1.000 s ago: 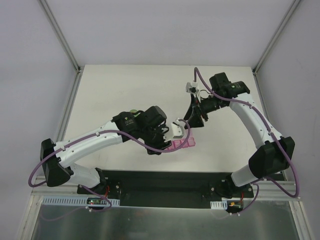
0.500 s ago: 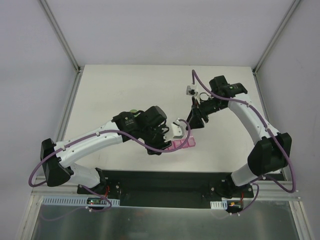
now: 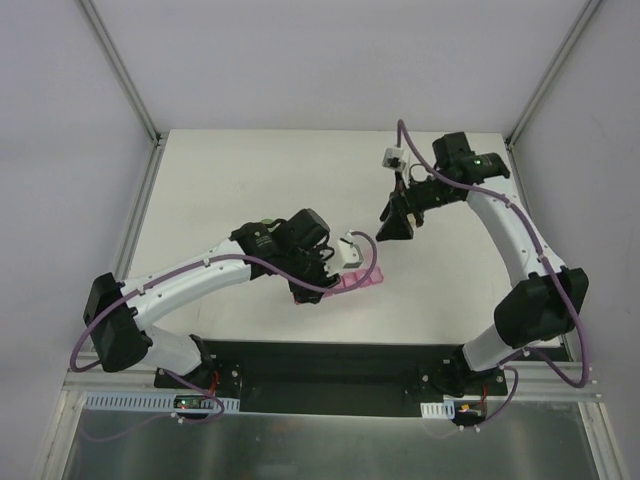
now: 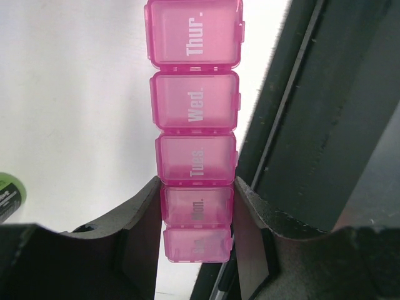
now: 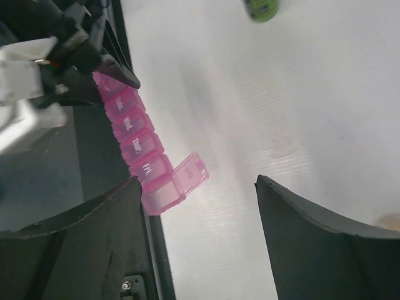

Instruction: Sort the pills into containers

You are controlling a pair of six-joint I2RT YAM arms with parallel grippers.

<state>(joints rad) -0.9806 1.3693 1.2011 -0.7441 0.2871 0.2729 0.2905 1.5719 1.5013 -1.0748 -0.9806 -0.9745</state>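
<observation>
At the near edge, a black base plate [image 3: 330, 365] carries both arms. Just beyond it, by the edge of the white worktop [image 3: 250, 180], the left claw [image 4: 198, 187] pinches the pink pill organizer [image 4: 195, 109] at its Mon. compartment. One end lid [image 5: 189, 174] stands open. Farther, the right claw [image 5: 197, 181] hangs spread. A green bottle [image 5: 262, 9] lies apart. Grey walls [image 3: 300, 60] and metal posts [image 3: 120, 70] close the back.

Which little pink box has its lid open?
The end compartment just past Fri, farthest from the left gripper gripping the organizer: its lid sticks out sideways; the others are shut.
</observation>
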